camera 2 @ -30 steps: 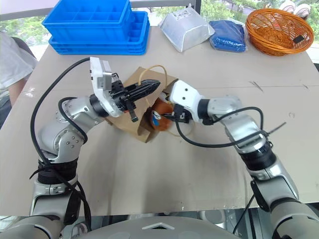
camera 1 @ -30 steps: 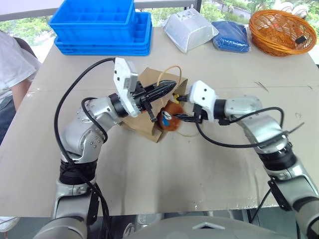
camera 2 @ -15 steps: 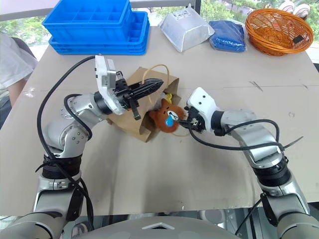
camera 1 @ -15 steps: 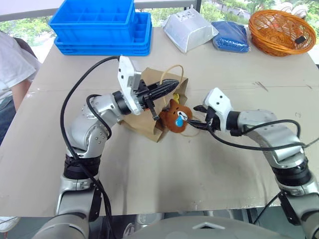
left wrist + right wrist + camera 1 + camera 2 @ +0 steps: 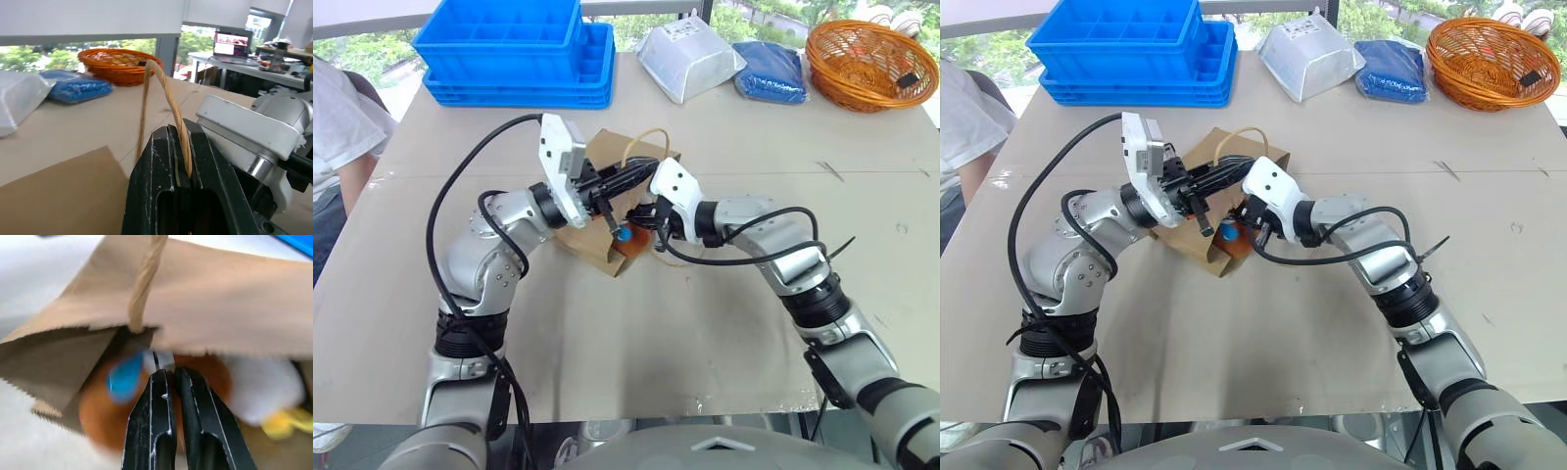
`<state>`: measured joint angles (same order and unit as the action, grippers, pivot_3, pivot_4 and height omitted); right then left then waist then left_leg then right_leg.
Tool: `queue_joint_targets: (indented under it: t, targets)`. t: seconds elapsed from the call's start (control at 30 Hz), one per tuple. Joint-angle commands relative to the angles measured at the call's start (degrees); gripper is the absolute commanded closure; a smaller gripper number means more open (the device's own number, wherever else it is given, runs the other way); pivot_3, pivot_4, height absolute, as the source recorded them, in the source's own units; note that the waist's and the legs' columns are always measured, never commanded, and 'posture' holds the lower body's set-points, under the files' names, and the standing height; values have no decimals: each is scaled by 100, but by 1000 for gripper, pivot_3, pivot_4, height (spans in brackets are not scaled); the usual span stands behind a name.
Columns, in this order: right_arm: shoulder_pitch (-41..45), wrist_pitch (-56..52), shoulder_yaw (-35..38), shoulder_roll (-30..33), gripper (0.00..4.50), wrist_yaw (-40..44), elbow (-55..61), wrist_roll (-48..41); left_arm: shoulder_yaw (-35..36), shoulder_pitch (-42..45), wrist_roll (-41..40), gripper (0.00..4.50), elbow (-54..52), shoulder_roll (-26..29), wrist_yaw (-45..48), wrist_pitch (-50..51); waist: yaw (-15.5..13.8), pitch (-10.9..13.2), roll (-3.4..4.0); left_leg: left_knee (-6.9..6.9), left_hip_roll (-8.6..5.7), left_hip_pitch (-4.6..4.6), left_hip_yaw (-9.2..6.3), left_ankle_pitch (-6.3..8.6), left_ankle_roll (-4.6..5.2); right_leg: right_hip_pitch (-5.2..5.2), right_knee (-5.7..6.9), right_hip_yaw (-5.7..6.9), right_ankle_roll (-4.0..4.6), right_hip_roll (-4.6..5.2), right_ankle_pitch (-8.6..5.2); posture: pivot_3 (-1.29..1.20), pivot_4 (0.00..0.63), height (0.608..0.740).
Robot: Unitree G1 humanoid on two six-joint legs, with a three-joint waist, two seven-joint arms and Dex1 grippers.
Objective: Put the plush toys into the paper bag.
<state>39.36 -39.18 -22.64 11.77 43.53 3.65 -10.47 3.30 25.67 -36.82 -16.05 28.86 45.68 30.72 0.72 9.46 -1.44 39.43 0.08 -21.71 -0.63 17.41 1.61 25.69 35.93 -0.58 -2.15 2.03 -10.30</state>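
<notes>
While the left hand (image 5: 178,147) is pinching the paper bag's (image 5: 607,245) loop handle (image 5: 166,93), the right hand (image 5: 168,382) — fingers closed together — is pressing the brown bear head (image 5: 98,416) into the bag's mouth beside the white toy (image 5: 264,387); no writing is readable.

my left gripper (image 5: 178,147) is raised above the table, fingers pressed together on a handle (image 5: 166,98), forearm angled in from my left. my right gripper (image 5: 168,382) reaches across toward it, wrist bent, black fingers (image 5: 193,396) closed side by side (tips nearly touching), elbow out to my right.
</notes>
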Motion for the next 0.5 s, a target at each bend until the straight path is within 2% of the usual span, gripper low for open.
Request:
queue_joint_targets:
  t: [0.03,0.17,0.27,0.5]
  targets:
    - [190,353,-38,-197,4369,97,-308,-6,11,1,-186,4500,-373,-21,28,34,6,0,0,0,0,0,0,0,0,0,0,0,0,0,0,0,150,740]
    - [54,679,156,-200,4369,47,-346,25,80,-19,-221,4500,-412,-67,-49,98,13,0,0,-1,3,3,-4,0,-1,0,4,5,0,-5,0,0,150,740]
    - [-179,257,567,249,4369,121,359,-224,145,-23,-239,4500,-374,-68,-85,111,-11,0,1,-2,4,1,-6,0,-1,1,3,6,0,-3,0,0,150,740]
    - [-836,-578,796,1206,4369,160,1621,-506,102,17,-203,4500,-299,-91,-72,59,24,0,0,-2,2,3,-2,1,1,0,1,3,0,-2,0,0,150,740]
